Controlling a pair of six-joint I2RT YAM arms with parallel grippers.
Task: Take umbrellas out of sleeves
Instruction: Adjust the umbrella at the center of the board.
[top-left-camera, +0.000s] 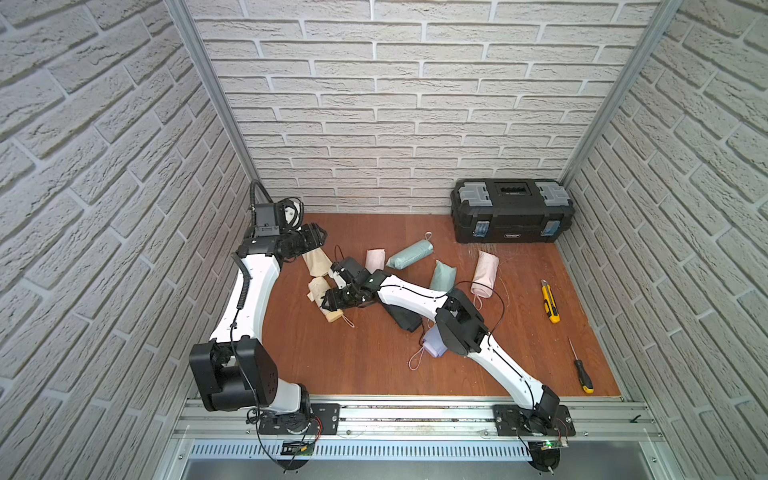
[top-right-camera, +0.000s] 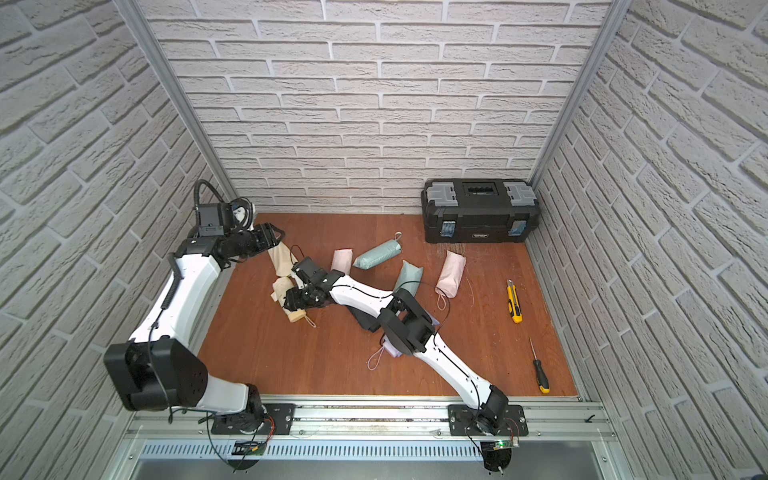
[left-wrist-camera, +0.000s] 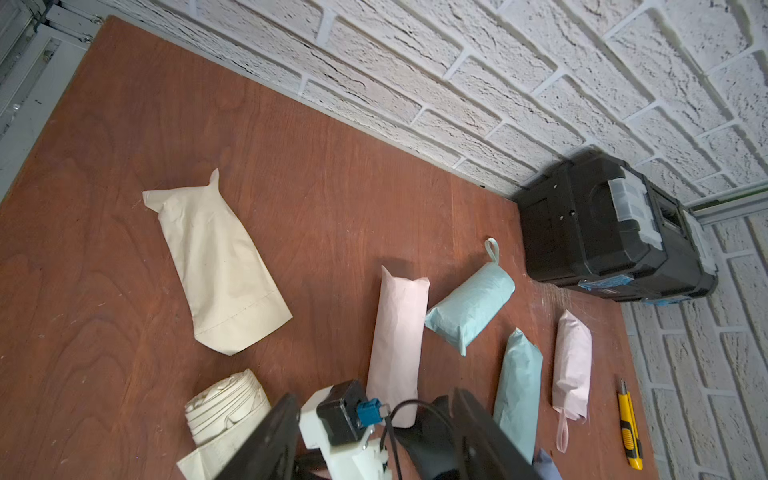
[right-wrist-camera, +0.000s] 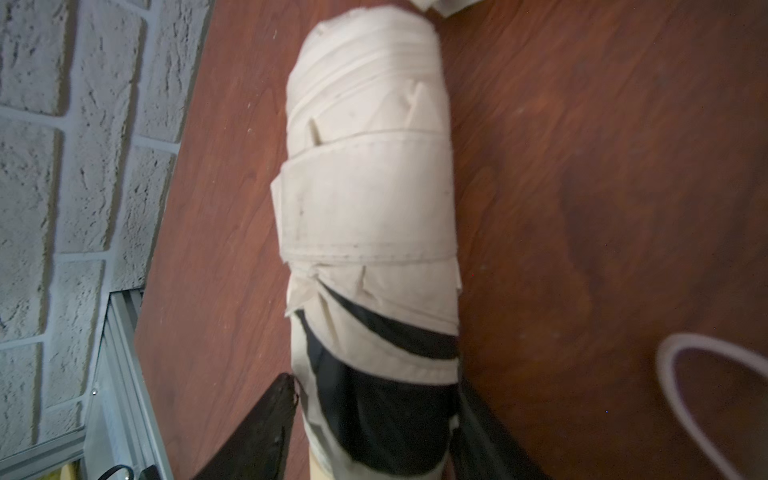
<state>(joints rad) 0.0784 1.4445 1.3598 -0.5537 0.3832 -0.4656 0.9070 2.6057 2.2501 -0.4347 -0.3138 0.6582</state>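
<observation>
So the right end effector (right-wrist-camera: 374, 380) has its two fingers clamped on either side of the beige umbrella (right-wrist-camera: 365, 199), down near the handle end. The umbrella is lying on the tabletop (top-left-camera: 374, 365) at about 9 o'clock from the middle in both top views, rolled up with its strap wrapped around it. The beige sleeve (left-wrist-camera: 220, 270) is flat and limp just past it at roughly 10 o'clock. It's close to the umbrella's tip, but the left wrist view shows a strip of bare wood between them. The left end effector (top-left-camera: 320, 239) hangs above the far end of that sleeve, up near the back-left corner, fingers spread and nothing between them. Around 12 o'clock there's a pink bundle (top-left-camera: 375, 259) and a mint bundle (top-left-camera: 409, 255) with a loop sticking out. A second mint one (top-left-camera: 442, 276) and a second pink one (top-left-camera: 484, 274) sit a bit toward 1 o'clock. Honestly can't tell which of those are sleeved. A black one (top-left-camera: 401, 316) and a lilac one (top-left-camera: 434, 347) are mostly hidden under the right arm. The black toolbox (top-left-camera: 513, 212) is against the back wall at 1 o'clock, the yellow utility knife (top-left-camera: 550, 301) at 3, and the screwdriver (top-left-camera: 582, 368) at 4.
</observation>
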